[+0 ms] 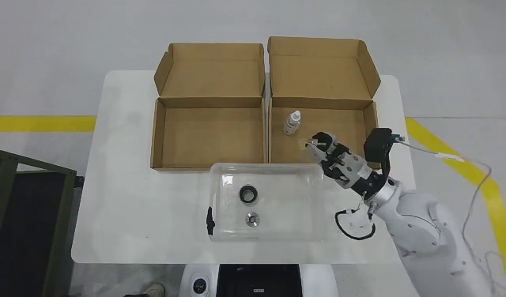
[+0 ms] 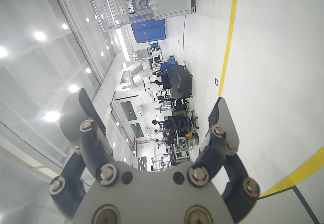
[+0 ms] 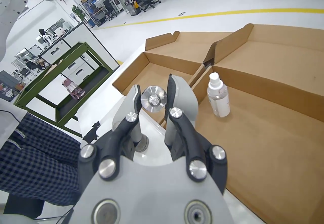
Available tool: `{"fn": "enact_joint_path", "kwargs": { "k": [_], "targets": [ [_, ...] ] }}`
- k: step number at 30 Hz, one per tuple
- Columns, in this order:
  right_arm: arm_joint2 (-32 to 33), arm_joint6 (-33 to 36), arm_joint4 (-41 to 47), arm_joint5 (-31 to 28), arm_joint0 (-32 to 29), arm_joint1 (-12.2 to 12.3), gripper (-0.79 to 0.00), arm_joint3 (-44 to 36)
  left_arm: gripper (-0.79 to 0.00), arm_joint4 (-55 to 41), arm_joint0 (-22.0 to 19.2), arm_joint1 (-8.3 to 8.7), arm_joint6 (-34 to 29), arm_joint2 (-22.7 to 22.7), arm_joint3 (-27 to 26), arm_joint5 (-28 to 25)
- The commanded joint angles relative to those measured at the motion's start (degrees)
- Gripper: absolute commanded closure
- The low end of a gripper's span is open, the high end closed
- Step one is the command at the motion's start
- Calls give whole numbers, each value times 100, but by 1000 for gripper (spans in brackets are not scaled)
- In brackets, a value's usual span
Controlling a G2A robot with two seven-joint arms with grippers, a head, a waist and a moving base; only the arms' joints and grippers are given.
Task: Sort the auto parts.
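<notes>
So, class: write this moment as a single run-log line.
right gripper: shut on metal disc, over right box | right box: bottle inside | tray: black ring, metal part | left gripper: open, empty

The right arm [image 1: 419, 218] wears glossy white rounded shells that narrow to a grey metal wrist section. A black cable [image 1: 352, 224] loops beside it, and a black boxy module [image 1: 378, 145] sits by the wrist, with what looks like a thin white lead trailing from it. The right gripper [image 3: 154, 86] has a matte silver-grey base plate with two large recessed screws, black linkage bars pinned by round bright screw heads, and pale grey fingers [image 3: 182, 93] faced with black ribbed pads [image 3: 170, 88]. The left gripper [image 2: 152, 98] is the same build: grey plate, black links, silver screws, two small dark holes near the plate's edge.
</notes>
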Motion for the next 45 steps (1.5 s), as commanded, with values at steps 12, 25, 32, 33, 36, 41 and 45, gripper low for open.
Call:
{"fn": "enact_joint_path", "kwargs": {
  "k": [12, 25, 32, 33, 36, 41, 45],
  "targets": [
    [0, 0, 0, 0, 0, 0, 0, 0, -785, 0, 0, 0, 0, 0, 0, 0],
    [-494, 726, -569, -258, 849, -26, 0, 511, -785, 0, 0, 0, 0, 0, 0, 0],
    [-751, 1034, -894, -370, 1326, -50, 0, 1149, -785, 0, 0, 0, 0, 0, 0, 0],
    [-773, 1109, -1009, -390, 1377, -47, 0, 1210, -785, 0, 0, 0, 0, 0, 0, 0],
    [-849, 1150, -1219, -402, 1494, -54, 0, 1449, -785, 0, 0, 0, 0, 0, 0, 0],
    [-965, 1050, -1486, -314, 1717, -81, 0, 1817, -785, 0, 0, 0, 0, 0, 0, 0],
    [-1041, 1002, -1787, -288, 1892, -96, 0, 2117, -785, 0, 0, 0, 0, 0, 0, 0]
  ]
}}
